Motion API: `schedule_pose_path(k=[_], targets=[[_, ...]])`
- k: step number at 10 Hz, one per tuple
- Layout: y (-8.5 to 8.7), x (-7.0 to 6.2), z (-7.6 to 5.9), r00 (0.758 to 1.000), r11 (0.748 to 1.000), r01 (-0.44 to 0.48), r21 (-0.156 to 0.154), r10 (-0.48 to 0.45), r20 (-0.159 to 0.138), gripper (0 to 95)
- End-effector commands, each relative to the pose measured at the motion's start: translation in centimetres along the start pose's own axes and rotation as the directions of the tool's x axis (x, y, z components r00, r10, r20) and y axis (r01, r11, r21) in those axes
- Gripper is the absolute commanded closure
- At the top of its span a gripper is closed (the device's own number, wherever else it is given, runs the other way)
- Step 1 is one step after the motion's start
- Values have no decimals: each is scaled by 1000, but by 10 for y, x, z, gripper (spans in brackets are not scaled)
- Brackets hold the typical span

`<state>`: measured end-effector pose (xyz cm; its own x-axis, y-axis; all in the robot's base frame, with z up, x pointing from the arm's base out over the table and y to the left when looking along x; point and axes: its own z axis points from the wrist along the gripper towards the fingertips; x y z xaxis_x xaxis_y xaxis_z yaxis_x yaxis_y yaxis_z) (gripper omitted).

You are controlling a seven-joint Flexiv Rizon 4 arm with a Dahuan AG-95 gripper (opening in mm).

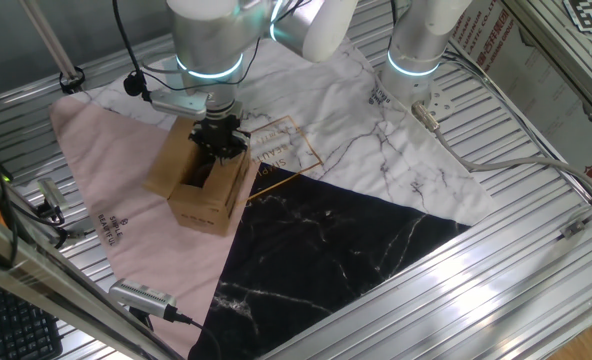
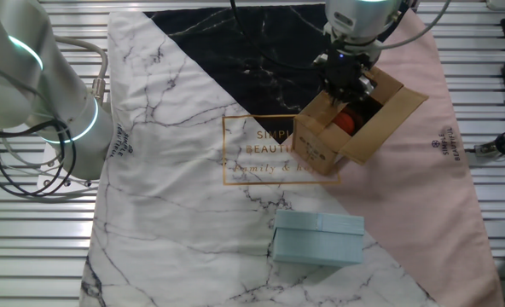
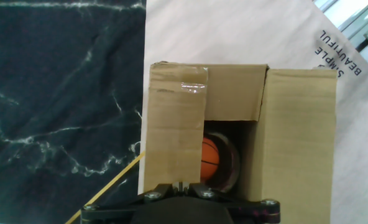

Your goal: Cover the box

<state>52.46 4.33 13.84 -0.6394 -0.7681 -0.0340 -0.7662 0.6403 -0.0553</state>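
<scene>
The box [image 1: 216,195] is a small brown carton standing on the pink part of the cloth. In the hand view the box [image 3: 299,143] fills the middle. One taped flap [image 3: 174,124] lies over the left of the opening and a far flap [image 3: 234,93] is folded in. A wide flap [image 2: 397,95] still sticks outward. An orange ball [image 3: 209,158] shows in the dark gap. My gripper [image 3: 181,185] is right above the opening, fingers together with nothing seen between them. The gripper [image 1: 219,140] hangs over the box top, and the gripper [image 2: 348,83] hides part of it.
A light blue lidded case [image 2: 318,239] lies on the white marble cloth [image 2: 193,170] near the front. A second arm [image 2: 31,77] stands at the left. Cables and a grey handle [image 1: 141,296] lie on the slatted table beside the cloth.
</scene>
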Motion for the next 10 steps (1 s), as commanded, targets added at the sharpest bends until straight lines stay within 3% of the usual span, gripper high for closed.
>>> schedule_pose_path(k=[1, 10], targets=[[0, 0, 4, 1000, 1000, 1, 1, -1, 2, 950], [-1, 0, 6, 1000, 1000, 4, 0, -4, 4, 950]])
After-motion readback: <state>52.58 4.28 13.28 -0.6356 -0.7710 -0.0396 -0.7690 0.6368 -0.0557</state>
